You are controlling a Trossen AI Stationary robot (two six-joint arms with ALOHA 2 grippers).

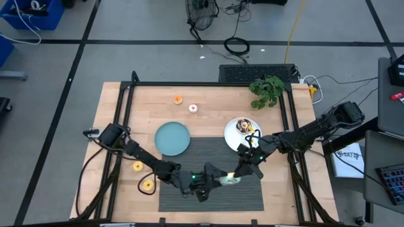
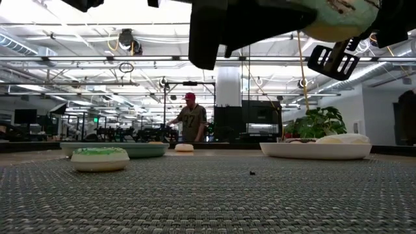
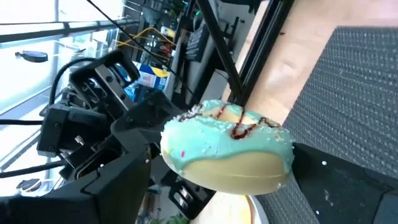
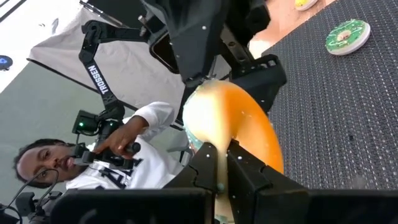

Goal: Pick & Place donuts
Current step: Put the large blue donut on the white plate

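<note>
A mint-iced donut with chocolate drizzle [image 3: 227, 146] [image 1: 231, 181] hangs above the grey mat [image 1: 189, 151] between both arms. It shows high in the low view [image 2: 338, 16], and its pale underside faces the right wrist camera [image 4: 239, 130]. My left gripper [image 1: 214, 178] meets it from the table's left and my right gripper [image 1: 241, 171] from the right. Both are shut on it. A green donut [image 2: 99, 158] [image 4: 345, 36] lies flat on the mat. Two yellow donuts [image 1: 137, 166] [image 1: 148, 185] lie on the wood at the left. An orange donut [image 1: 177, 99] and a white one [image 1: 193, 108] lie farther back. My left gripper pinches the mint donut across its width, one finger [image 3: 336, 180] against the side rim [image 3: 283, 158] and the other on the opposite side. It comes roughly level from the table's left. The donut is lifted clear of the mat. My right gripper pinches the same donut at the rim [image 4: 224, 146] nearest its wrist, between its two fingers [image 4: 249, 177]. It comes from the table's right, slanting down. The donut stands out beyond the fingertips, clear of the mat.
A teal plate [image 1: 172, 138] sits left of centre. A white plate [image 1: 235, 140] with a chocolate donut [image 1: 243, 126] on it sits right of centre. A potted plant [image 1: 268, 89] stands at the far right corner. A person [image 4: 124, 155] shows beyond the table, another far off [image 2: 193, 120].
</note>
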